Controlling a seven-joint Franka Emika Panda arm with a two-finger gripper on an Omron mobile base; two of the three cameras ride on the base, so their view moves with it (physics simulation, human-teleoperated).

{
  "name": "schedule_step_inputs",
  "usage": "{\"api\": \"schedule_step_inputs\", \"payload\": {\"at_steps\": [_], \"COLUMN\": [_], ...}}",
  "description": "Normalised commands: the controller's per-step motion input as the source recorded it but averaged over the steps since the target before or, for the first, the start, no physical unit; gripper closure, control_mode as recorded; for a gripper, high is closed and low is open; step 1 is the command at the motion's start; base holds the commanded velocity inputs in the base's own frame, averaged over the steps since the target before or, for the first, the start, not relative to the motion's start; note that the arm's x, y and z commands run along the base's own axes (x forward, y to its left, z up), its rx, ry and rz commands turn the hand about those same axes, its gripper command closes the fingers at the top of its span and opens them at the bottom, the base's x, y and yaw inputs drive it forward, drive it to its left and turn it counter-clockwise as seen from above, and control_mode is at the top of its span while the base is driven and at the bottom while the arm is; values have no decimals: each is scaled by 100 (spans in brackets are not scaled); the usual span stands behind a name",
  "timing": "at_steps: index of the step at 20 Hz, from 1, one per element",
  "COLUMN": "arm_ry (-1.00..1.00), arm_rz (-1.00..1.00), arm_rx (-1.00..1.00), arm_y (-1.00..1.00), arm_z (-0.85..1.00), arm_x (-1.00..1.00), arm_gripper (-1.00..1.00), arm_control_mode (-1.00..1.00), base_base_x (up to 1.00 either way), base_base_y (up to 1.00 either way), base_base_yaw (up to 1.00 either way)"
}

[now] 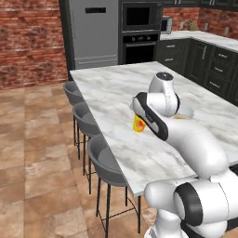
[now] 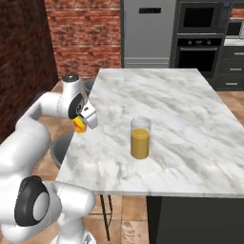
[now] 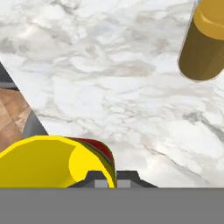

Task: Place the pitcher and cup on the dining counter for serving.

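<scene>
Left base view: the arm is reaching over the counter point(image 1: 121, 88), and the cup point(image 1: 138, 124) is showing just below the wrist, near the stool-side edge of the marble. Grey stools point(image 1: 103, 162) are lining that edge above a brown tiled floor; a fridge point(image 1: 93, 32) and ovens point(image 1: 139, 35) are standing against the brick wall behind.

Right base view: the pitcher point(image 2: 140, 137) is standing upright on the counter, half full of juice, so its step looks done. The cup is hanging at the gripper point(image 2: 82, 123), right at the near left edge of the top and seemingly clear of it; the cup's step is the one in hand. Pitcher and cup are well apart.

Hand view: the cup is lying tilted at the fingertips point(image 3: 100, 179), its yellow mouth facing the camera. The fingers seem to be pinching its rim, though the grip itself is hidden, so I cannot tell for sure. Marble is spreading below, the pitcher at upper right. Next, I judge, the cup is needing to move inward over the marble, come upright, and be lowered before release.
</scene>
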Motion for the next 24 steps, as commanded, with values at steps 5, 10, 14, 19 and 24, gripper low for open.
{"api": "schedule_step_inputs", "payload": {"at_steps": [5, 10, 14, 19, 24], "arm_ry": [1, 5, 9, 2, 0], "arm_rz": [-2, -5, -5, -7, -4], "arm_rx": [0, 0, 0, 0, -1], "arm_y": [-13, -8, -11, -19, -22], "arm_z": [-62, -52, -58, -55, -54], "arm_x": [61, 69, 50, 38, 2], "arm_gripper": [100, 100, 100, 100, 100], "arm_control_mode": [-100, -100, -100, -100, -100], "base_base_x": [0, 0, 0, 0, 0], "base_base_y": [0, 0, 0, 0, 0], "base_base_yaw": [0, 0, 0, 0, 0]}}
